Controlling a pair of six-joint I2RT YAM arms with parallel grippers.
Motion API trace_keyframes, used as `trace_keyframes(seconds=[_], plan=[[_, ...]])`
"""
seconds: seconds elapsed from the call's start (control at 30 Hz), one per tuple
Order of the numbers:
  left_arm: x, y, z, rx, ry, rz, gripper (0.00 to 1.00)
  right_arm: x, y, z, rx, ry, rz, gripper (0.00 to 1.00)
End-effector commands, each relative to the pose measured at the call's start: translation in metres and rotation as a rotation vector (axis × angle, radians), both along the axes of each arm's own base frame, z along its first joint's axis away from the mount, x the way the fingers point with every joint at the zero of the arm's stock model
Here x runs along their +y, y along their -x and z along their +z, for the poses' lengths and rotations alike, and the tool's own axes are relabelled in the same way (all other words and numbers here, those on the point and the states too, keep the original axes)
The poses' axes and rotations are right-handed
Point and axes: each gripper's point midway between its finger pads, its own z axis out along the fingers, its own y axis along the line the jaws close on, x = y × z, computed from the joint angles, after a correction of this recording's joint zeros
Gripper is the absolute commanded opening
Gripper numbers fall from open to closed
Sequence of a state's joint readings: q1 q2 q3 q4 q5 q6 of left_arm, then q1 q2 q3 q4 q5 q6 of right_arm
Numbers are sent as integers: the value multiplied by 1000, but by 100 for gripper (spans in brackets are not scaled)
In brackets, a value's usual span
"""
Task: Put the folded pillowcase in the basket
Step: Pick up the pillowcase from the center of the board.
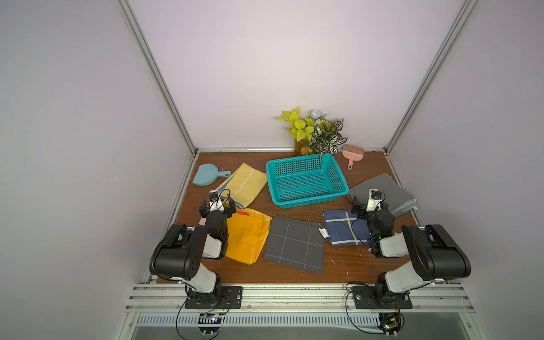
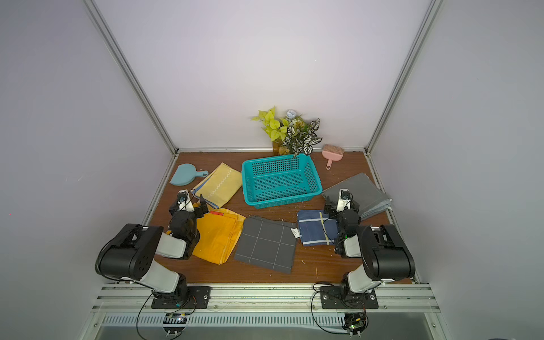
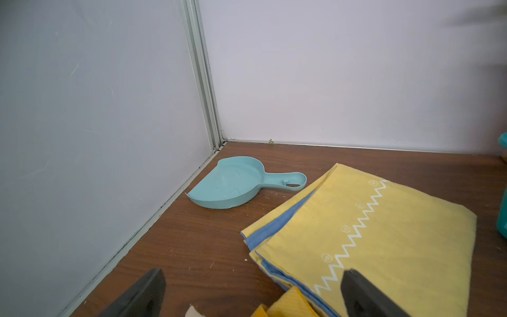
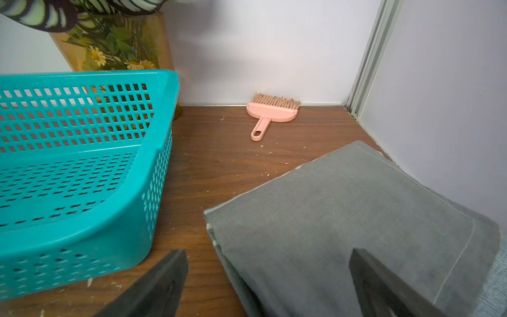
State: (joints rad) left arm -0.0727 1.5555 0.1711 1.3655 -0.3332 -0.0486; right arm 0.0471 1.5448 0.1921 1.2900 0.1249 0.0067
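Note:
The teal lattice basket (image 1: 297, 167) (image 2: 276, 166) (image 4: 82, 115) stands empty at the back middle of the table. Several folded cloths lie around it: pale yellow with a white zigzag (image 1: 244, 184) (image 3: 384, 233), orange (image 1: 247, 235), dark grey with a grid (image 1: 295, 243), navy plaid (image 1: 343, 231) and plain grey (image 1: 385, 188) (image 4: 356, 205). I cannot tell which one is the pillowcase. My left gripper (image 1: 217, 207) (image 3: 253, 277) hangs open over the near corner of the yellow cloth. My right gripper (image 1: 369, 206) (image 4: 269, 255) hangs open over the near edge of the grey cloth, holding nothing.
A blue dustpan (image 1: 206, 175) (image 3: 241, 184) lies in the back left corner. A pink brush (image 1: 353, 154) (image 4: 271, 112) lies by the back wall. A potted plant (image 1: 315, 132) stands just behind the basket. White walls close in three sides.

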Motion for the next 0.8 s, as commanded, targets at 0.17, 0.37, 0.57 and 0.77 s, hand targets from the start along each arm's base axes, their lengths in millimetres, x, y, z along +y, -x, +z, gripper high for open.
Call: trace_keyframes(seconds=[0.17, 0.37, 0.57, 0.77], plan=[[2, -3, 6, -23, 4, 1, 99, 1, -6, 17, -62, 4, 2, 100], [2, -3, 5, -21, 4, 2, 99, 1, -6, 17, -61, 4, 2, 100], [2, -3, 6, -23, 5, 2, 99, 0, -6, 17, -61, 4, 1, 100], [-2, -7, 34, -3, -63, 76, 99, -7, -19, 36, 3, -4, -50, 100]])
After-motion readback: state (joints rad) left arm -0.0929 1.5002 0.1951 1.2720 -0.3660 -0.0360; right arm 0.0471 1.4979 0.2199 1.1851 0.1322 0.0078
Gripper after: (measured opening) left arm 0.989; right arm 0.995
